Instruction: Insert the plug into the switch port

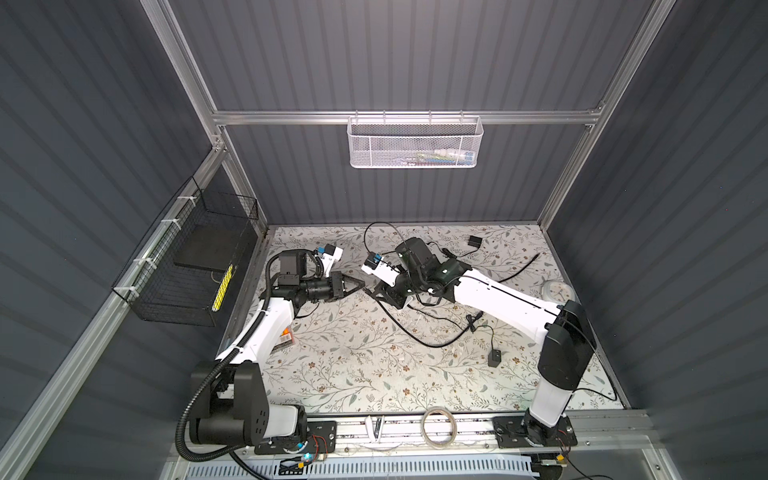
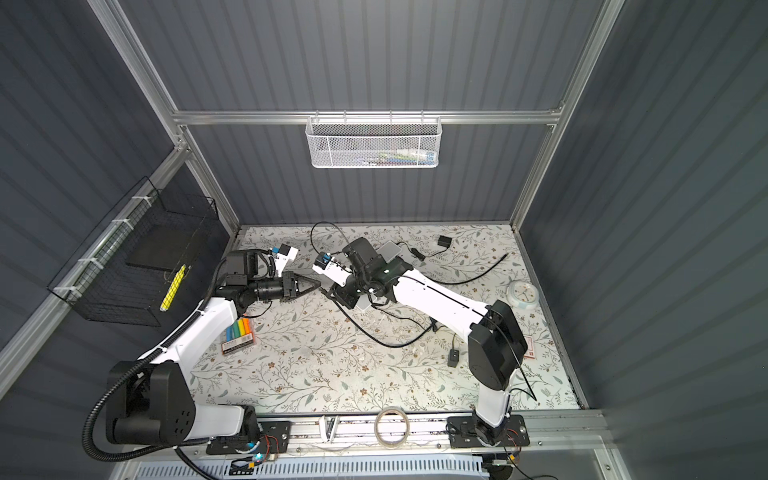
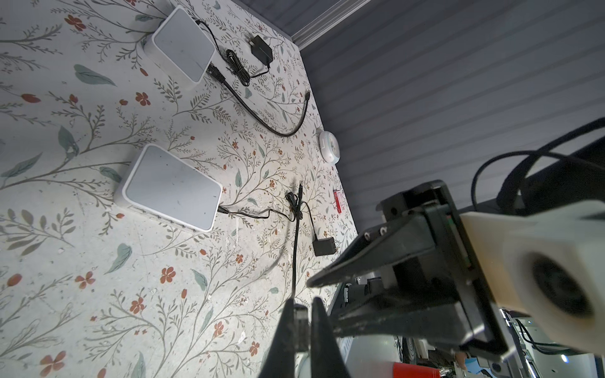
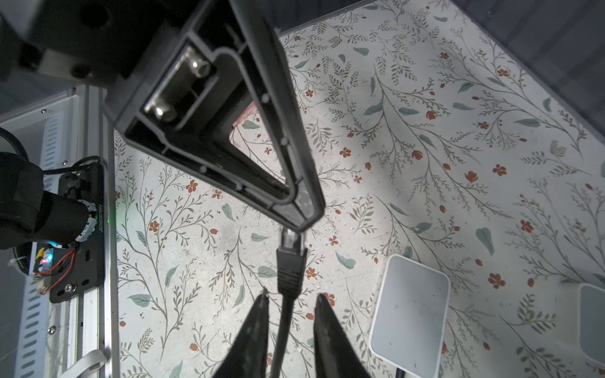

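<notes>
Right now the left claw point(image 4: 299, 212) is clenched on the plug point(image 4: 290, 243). It pinches the clear tip, up in the air above the flowery table point(image 1: 374, 374). The right claw point(image 4: 293, 294) is released. Its two fingers stand apart, and the black cable point(image 4: 283, 330) runs between them without touching either one, as far as I can tell. So only the left claw carries the plug.

The switch point(image 3: 170, 189) is the white box lying flat on the table, near both claws but apart from them. A thin wire point(image 3: 248, 214) is already stuck in one corner of it. A second white box point(image 3: 180, 42) lies farther off with a thick cable in it.

I think this step is passing the plug from claw to claw. To do it well, the left claw should squeeze firmly and hold steady. The right claw should back off straight, so it does not bump the cable and twist the plug. The pinch covers the clear tip, the part that goes in, so a new hold on the black boot point(image 4: 289, 275) may be needed. The holes on the switch are hard to see, so line up slowly.
</notes>
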{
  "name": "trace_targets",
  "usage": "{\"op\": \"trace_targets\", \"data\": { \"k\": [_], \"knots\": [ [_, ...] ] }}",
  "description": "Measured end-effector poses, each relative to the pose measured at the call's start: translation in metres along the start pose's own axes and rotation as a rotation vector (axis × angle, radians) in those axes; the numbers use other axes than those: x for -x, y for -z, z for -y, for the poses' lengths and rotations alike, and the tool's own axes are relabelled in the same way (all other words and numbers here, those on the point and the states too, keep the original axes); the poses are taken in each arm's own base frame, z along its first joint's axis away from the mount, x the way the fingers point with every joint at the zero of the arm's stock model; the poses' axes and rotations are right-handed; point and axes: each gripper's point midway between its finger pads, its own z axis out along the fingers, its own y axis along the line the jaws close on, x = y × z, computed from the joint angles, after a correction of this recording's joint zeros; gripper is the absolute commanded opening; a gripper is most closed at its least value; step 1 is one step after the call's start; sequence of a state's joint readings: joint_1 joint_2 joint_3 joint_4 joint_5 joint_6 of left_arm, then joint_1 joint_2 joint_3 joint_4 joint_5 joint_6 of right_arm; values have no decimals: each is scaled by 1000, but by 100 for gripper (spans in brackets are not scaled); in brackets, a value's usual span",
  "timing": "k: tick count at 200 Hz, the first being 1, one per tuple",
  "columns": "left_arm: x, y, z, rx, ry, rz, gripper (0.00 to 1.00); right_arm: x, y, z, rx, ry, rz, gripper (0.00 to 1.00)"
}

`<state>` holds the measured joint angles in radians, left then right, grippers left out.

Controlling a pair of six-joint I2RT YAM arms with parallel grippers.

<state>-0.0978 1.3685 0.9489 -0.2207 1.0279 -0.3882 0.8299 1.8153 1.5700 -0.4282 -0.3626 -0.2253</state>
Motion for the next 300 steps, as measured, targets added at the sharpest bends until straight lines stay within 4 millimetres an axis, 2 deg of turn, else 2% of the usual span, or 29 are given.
{"op": "trace_targets", "data": {
  "k": [43,116,135,161,176,201,218,244,272,300],
  "knots": [
    [0,0,-1,5,5,0,0,-3,-14,-1,13,9,-25,29],
    [0,0,-1,4,5,-1,0,6,-14,0,8,23,-11,20],
    [0,0,0,3,8,0,0,6,-13,0,5,24,-14,16],
    [-1,0,0,3,9,-1,0,5,-13,0,4,22,-20,4],
    [0,0,0,4,11,-2,10,6,-13,0,4,24,-23,0],
    [2,2,3,9,-2,-6,36,7,-13,0,6,26,-28,0],
    [6,5,8,25,-19,-9,45,5,-12,-1,8,26,-39,0],
    [19,21,16,91,-89,31,56,1,-11,-1,10,19,-54,0],
    [30,43,12,212,-138,103,63,1,1,4,1,-2,-57,0],
    [34,51,-1,295,-137,129,62,22,39,15,-63,0,-17,0]
  ]
}}
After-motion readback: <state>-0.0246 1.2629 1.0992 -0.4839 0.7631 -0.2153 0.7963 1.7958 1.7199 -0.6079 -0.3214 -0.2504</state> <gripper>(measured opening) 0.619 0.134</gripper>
